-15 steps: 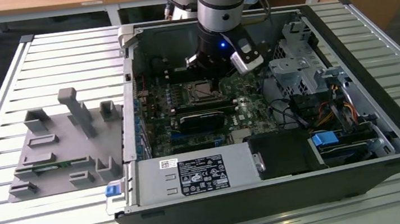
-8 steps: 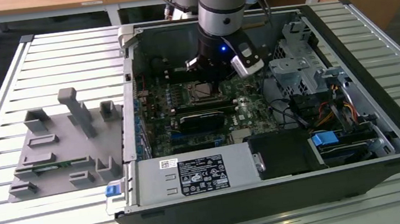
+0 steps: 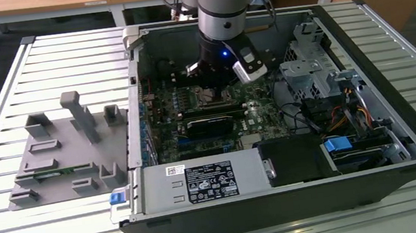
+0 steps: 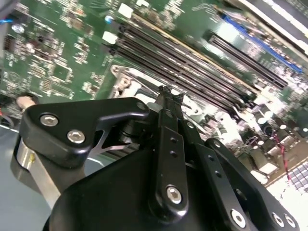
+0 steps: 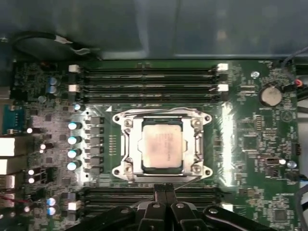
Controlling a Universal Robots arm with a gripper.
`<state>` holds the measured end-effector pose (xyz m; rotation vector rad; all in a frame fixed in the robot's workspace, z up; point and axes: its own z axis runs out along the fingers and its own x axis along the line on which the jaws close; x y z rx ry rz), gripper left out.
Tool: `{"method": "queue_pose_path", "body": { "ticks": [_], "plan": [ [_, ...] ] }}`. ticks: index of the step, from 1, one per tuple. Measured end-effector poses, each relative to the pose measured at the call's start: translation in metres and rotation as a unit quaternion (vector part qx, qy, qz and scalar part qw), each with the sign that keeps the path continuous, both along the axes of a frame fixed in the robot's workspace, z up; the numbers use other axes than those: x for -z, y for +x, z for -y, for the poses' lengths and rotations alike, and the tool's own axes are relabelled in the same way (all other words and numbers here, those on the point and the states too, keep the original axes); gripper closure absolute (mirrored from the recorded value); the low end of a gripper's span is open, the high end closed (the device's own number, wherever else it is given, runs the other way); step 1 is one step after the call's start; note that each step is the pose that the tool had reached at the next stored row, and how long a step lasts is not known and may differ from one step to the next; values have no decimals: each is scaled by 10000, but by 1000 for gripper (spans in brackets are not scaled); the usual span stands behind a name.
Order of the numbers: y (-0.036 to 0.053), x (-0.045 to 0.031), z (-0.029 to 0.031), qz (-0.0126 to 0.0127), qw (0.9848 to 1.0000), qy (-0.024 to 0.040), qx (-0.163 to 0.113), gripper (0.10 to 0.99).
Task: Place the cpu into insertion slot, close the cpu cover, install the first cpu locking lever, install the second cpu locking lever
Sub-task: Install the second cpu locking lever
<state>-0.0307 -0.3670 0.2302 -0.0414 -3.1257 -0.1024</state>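
The arm reaches down into the open computer case [image 3: 398, 130], and its hand [image 5: 165, 188] hangs low over the green motherboard [image 5: 250, 144]. In both wrist views the two black fingers [image 4: 169, 103] are pressed together with no gap between the tips, and nothing is held in them.

Just beyond the fingertips, in the first wrist view, sits the insertion slot [image 5: 126, 144], and in it lies the cpu [image 5: 161, 147], its dull metal top facing up. The cpu cover [image 5: 162, 115] lies flat around the chip as a silver frame, with four screw corners showing. Whether the hand touches the frame's near edge I cannot tell.

Counting in that view: one chip, one socket, four long black memory slots [image 5: 149, 79] on the far side of the socket from the hand, more slots under the fingers, and one round coin battery [image 5: 269, 95] off to the side.

The exterior view adds what the wrist cameras miss: the slatted bench [image 3: 52, 58] beneath the case, one grey fixture tray [image 3: 63, 150] well away from the hand, and the grey power supply [image 3: 199, 182] along the case's near wall.
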Motion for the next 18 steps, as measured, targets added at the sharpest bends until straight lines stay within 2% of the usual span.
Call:
{"method": "queue_pose_path", "body": {
  "ticks": [4, 9, 12, 18],
  "plan": [
    [-73, 15, 10, -1, 10000, 7, 0, 980],
    [-85, 28, 69, 0, 9999, 148, 0, 980],
    [-112, 29, 101, 0, 9998, 205, 0, 980],
    [-175, 54, 124, 0, 9997, 233, 0, 980]
  ]
}}
